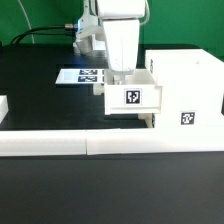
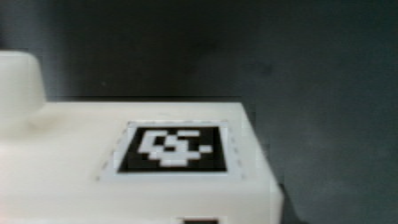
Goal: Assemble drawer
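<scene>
We read this as the tray-insertion step: a tray [image 1: 133, 95] sits at the center of the exterior frame, held up against the open face of the housing [image 1: 180, 88], which fills the right-center. It looks still outside, not seated flush. Next move, in our judgement: push it straight in along the slot, keeping it level so the edges don't catch.

Housing: tall boxy white plastic, matte, flat walls, one square black-and-white tag low on its front face. Border wall [image 1: 110, 143]: long low white strip across the lower frame. Table [image 1: 40, 100]: black, dull. Marker board [image 1: 80, 76]: flat white sheet with printed tags, center-left, behind the tray.

Arm: white, coming down from top center, the gripper [image 1: 121, 70] right above the tray. Fingers hidden by the gripper body and tray wall; we cannot tell if they're spread or pinching.

Tray: small white open box, smooth plastic, square tag [image 1: 133, 97] on its front. Wrist view shows a white plastic surface with rounded edge and a blurred tag [image 2: 175, 148] at lower center, plus a rounded white knob-like bump [image 2: 18, 88] at the left edge.
</scene>
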### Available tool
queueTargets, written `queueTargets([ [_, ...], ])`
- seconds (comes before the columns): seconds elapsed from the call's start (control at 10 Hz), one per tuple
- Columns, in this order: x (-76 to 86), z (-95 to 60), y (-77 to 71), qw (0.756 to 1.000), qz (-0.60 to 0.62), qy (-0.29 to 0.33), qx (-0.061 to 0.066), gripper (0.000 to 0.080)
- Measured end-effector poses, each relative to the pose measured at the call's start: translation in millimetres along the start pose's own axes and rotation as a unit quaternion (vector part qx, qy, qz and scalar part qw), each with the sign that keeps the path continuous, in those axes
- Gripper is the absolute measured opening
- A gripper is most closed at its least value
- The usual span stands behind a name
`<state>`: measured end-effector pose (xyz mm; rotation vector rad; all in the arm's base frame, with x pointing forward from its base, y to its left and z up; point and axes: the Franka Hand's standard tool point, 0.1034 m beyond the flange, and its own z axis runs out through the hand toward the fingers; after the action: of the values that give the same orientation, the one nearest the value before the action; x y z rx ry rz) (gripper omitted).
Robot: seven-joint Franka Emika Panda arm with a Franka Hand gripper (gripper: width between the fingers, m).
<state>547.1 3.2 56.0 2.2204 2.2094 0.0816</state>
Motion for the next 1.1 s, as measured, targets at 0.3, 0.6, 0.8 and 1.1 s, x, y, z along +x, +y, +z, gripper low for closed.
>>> queueTargets([
  [0.3, -1.7, 0.1, 0.5, 1.000, 0.003, 0.000, 0.000, 0.0042],
  [0.6, -3.2, 0.1, 0.4, 1.000, -0.009, -0.001, 0.000, 0.0042],
  [0.8, -1.3, 1.0, -2.1, 1.000, -0.012, 0.000, -0.004, 0.0042],
  [1.1, -1.7, 2.3, -3.5, 1.000, -0.009, 0.001, -0.007, 0.0042],
])
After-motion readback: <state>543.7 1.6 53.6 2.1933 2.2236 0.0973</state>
